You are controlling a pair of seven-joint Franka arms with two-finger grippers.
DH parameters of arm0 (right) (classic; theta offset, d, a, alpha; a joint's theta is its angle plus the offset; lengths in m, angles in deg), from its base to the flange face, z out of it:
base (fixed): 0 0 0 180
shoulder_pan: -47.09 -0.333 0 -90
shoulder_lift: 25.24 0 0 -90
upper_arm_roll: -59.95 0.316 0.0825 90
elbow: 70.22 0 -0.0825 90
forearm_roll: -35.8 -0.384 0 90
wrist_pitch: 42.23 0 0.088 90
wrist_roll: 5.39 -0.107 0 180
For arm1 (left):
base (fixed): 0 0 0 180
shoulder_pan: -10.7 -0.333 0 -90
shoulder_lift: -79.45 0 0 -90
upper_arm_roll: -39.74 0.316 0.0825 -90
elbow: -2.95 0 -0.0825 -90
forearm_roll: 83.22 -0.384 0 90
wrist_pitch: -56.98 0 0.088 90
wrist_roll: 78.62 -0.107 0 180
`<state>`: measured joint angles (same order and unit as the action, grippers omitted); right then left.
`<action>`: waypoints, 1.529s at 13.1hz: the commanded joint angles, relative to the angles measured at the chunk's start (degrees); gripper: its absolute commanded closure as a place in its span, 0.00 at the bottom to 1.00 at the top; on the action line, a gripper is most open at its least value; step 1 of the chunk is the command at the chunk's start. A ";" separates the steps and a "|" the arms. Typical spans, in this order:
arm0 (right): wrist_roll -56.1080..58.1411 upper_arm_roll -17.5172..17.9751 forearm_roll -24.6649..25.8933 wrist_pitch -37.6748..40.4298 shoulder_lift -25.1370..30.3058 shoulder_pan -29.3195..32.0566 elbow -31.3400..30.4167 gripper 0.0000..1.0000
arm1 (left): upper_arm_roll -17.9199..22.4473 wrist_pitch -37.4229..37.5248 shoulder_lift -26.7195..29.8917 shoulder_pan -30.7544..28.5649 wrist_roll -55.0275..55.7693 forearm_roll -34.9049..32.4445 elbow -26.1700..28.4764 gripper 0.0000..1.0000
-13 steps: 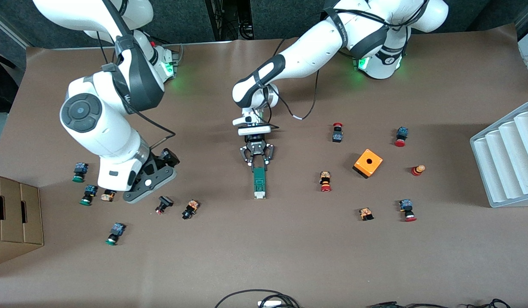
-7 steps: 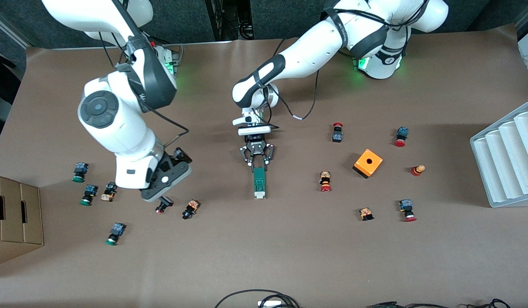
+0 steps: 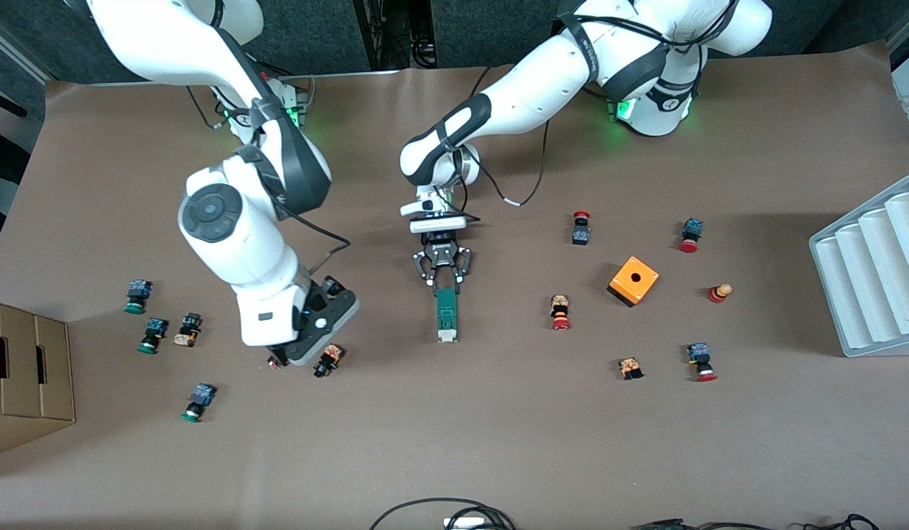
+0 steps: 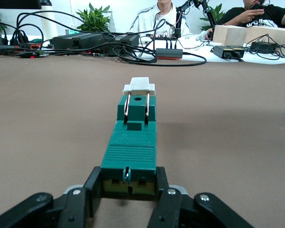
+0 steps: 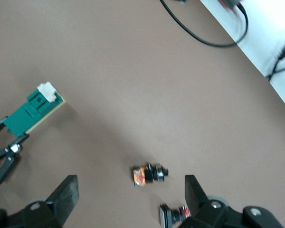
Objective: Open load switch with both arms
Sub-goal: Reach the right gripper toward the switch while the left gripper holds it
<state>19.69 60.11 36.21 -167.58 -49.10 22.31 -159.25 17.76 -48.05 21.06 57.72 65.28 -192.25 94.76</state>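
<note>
So the load switch (image 3: 446,315) lies flat mid-table, white end toward the front camera. The left gripper (image 3: 443,278) is pinching its other end. The right gripper (image 5: 130,194), fingers spread wide, hangs over two small black buttons (image 3: 327,359) toward the right arm's end from the switch.

1. The white jointed left arm (image 3: 513,96) reaches from its base toward the middle of the brown table, wrist low and level.
2. Its black two-finger left gripper (image 3: 444,281) is clamped on the end of the narrow green load switch (image 3: 446,313).
3. The white right arm (image 3: 233,221) bends steeply downward.
4. Its black right gripper (image 5: 130,202) hangs above the table, fingers (image 5: 66,192) spread wide, holding nothing.
</note>
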 commanded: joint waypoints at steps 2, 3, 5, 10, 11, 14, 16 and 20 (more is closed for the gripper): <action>0.93 -0.43 -1.29 -3.58 -5.74 -3.69 4.73 0.00 | 0.45 1.15 -1.20 0.62 1.65 0.40 -0.57 0.72; 1.19 -0.34 -1.37 -3.58 -7.23 -3.70 5.87 0.00 | 0.45 1.15 -1.20 0.62 1.65 0.40 -0.57 0.72; 2.42 -0.51 -1.37 -3.58 -9.09 -5.35 6.59 0.00 | 0.45 1.15 -1.20 0.62 1.65 0.40 -0.49 0.72; 2.95 -1.13 -1.11 -6.57 -12.16 -8.88 6.76 0.00 | 0.45 1.15 -1.29 0.62 1.65 0.40 -0.49 0.72; 4.69 -1.22 -1.11 -7.44 -13.13 -9.58 6.85 0.00 | 0.45 1.15 -1.20 0.62 1.74 0.40 -0.49 0.72; 10.59 -1.31 -1.02 -9.55 -14.89 -9.67 7.20 0.00 | 0.45 1.23 -1.29 0.62 1.74 0.40 -0.49 0.72; 13.39 -1.39 -0.94 -11.40 -16.03 -10.72 7.20 0.00 | 0.45 1.15 -1.20 0.62 1.74 0.40 -0.49 0.72; 14.38 -6.39 -1.02 -12.55 -18.49 -16.34 8.42 0.00 | 0.45 1.23 -1.29 0.62 1.74 0.40 -0.40 0.72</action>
<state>33.02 56.31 36.21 -179.19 -64.92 9.23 -153.90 17.77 -48.01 21.04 57.74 65.30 -192.28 94.75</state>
